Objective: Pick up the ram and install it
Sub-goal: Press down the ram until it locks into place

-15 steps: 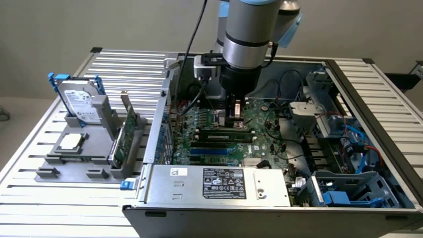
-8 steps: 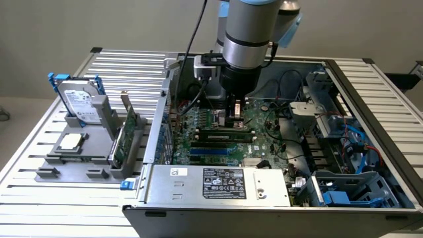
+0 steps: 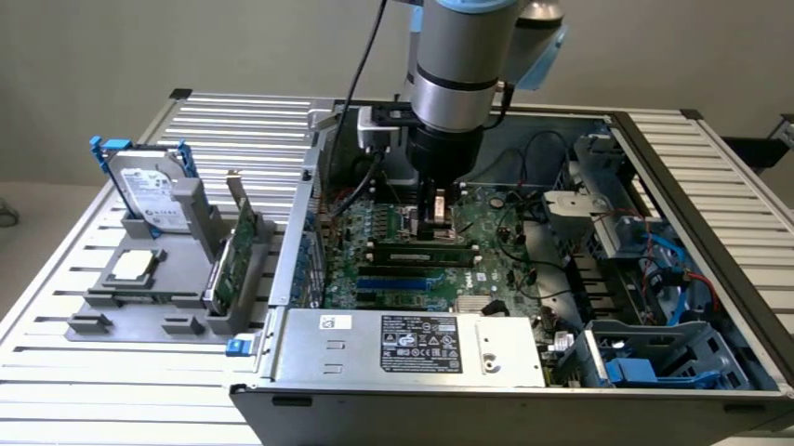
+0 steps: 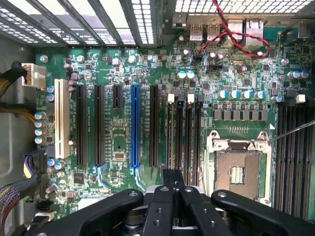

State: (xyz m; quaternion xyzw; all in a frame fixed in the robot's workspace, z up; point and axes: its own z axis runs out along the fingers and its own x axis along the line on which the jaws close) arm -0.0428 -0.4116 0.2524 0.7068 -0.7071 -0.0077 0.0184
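My fingers [image 4: 172, 189] are pressed together with nothing between them, low over the motherboard [image 3: 496, 269] inside the open computer case [image 3: 522, 372]. In the exterior view they [image 3: 437, 216] stand just above the ram [image 3: 426, 249], one green stick lying seated in a slot, touching the board's slot row. In the wrist view I count four dark memory slots [image 4: 183, 132] just beyond my fingertips, beside one empty processor socket [image 4: 236, 167]. Farther along the board are one blue slot [image 4: 136, 125], one white slot [image 4: 61, 118] and four black expansion slots [image 4: 98, 123]. At the exterior view's left, on the slatted desk [image 3: 74, 372], a grey holder [image 3: 149, 307] carries one hard drive [image 3: 155, 190], one processor chip [image 3: 134, 267] and one upright green expansion card [image 3: 238, 251].
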